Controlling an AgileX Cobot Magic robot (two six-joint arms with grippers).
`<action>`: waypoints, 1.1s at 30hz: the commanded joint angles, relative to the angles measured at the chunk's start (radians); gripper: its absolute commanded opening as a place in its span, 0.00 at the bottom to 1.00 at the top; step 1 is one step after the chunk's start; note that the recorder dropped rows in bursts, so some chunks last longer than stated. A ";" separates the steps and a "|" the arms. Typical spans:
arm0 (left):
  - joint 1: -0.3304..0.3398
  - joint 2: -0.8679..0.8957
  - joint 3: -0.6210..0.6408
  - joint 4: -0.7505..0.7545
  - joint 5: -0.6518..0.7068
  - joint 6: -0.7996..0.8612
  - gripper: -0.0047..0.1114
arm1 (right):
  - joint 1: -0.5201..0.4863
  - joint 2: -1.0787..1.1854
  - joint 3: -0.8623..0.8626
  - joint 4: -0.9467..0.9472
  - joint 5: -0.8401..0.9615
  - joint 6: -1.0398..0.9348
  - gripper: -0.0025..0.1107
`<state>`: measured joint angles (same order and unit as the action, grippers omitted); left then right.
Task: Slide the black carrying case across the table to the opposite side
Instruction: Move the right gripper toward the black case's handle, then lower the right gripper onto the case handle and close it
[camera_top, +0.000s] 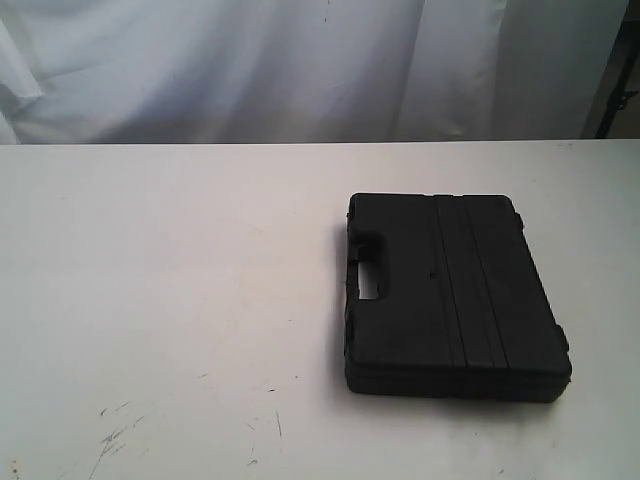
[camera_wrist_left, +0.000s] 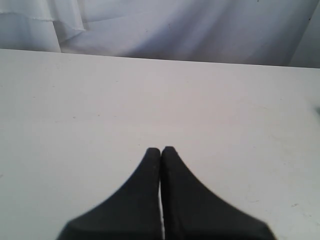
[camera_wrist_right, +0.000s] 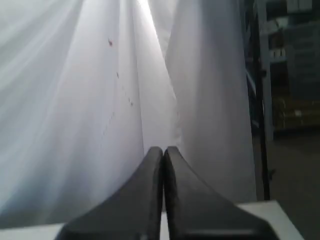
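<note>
The black carrying case (camera_top: 450, 295) lies flat on the white table (camera_top: 170, 290), right of the middle in the exterior view, its handle cut-out facing left. Neither arm shows in the exterior view. In the left wrist view my left gripper (camera_wrist_left: 161, 149) is shut with nothing between its fingers, hovering over bare tabletop (camera_wrist_left: 150, 100); only a sliver of the case shows at the right edge of that view. In the right wrist view my right gripper (camera_wrist_right: 163, 149) is shut and empty, pointing at the white curtain, with only a strip of table (camera_wrist_right: 260, 210) visible.
A white curtain (camera_top: 300, 60) hangs behind the table's far edge. Dark scratches (camera_top: 115, 435) mark the tabletop near the front left. Dark shelving (camera_wrist_right: 290, 75) stands beyond the curtain in the right wrist view.
</note>
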<state>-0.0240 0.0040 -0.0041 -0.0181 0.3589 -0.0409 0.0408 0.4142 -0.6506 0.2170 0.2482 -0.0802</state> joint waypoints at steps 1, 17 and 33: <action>0.002 -0.004 0.004 -0.002 -0.014 -0.001 0.04 | 0.038 0.188 -0.064 0.079 0.220 -0.093 0.02; 0.002 -0.004 0.004 -0.002 -0.014 -0.001 0.04 | 0.082 0.555 -0.064 0.175 0.526 -0.137 0.02; 0.002 -0.004 0.004 -0.002 -0.014 -0.001 0.04 | 0.156 0.676 -0.184 0.253 0.447 -0.079 0.02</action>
<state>-0.0240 0.0040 -0.0041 -0.0181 0.3589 -0.0409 0.1593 1.0463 -0.7814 0.4643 0.6837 -0.1943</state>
